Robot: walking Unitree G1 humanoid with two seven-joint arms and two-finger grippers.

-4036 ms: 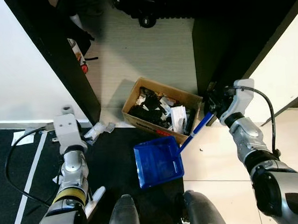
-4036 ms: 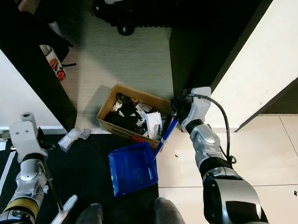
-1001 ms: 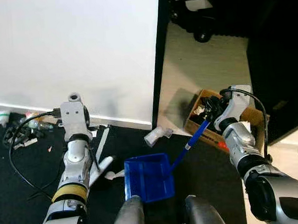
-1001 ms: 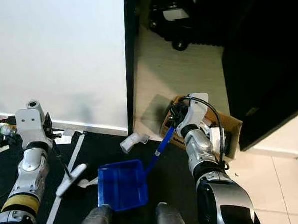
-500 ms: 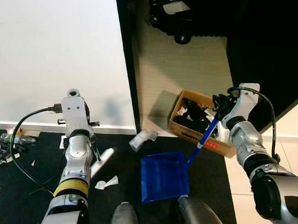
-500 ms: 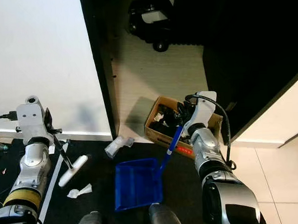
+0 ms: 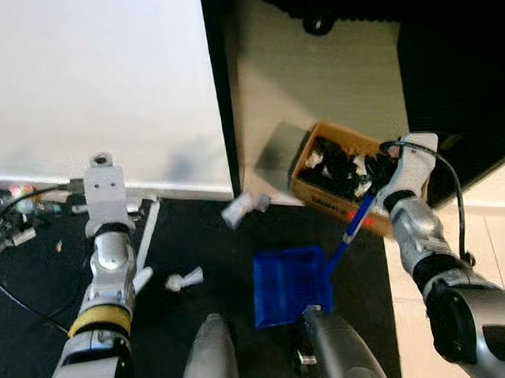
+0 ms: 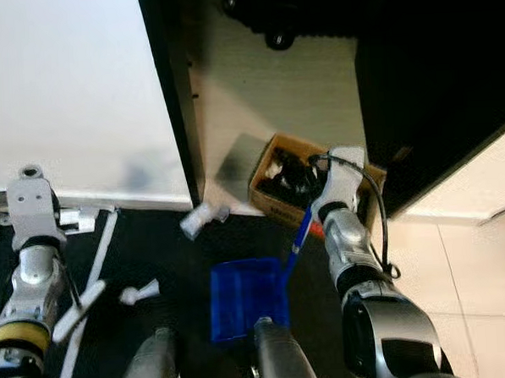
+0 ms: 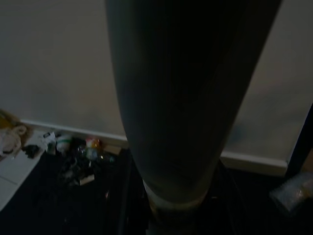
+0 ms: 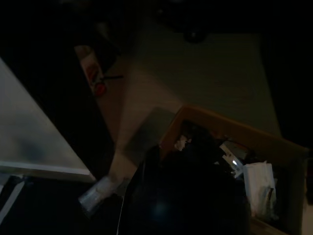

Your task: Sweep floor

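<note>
Left eye view: my right gripper (image 7: 379, 176), clamped on the dustpan (image 7: 292, 286) handle, has come back toward the box (image 7: 341, 177) at 1 o'clock; the left gripper's (image 7: 110, 215) state I cannot tell.

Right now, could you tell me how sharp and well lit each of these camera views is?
Both eye views are evenly lit but slightly soft with motion blur; the blue dustpan and cardboard box stay readable. The left wrist view is dim, with a dark out-of-focus shape up close. The right wrist view is very dark; the box is barely made out.
</note>
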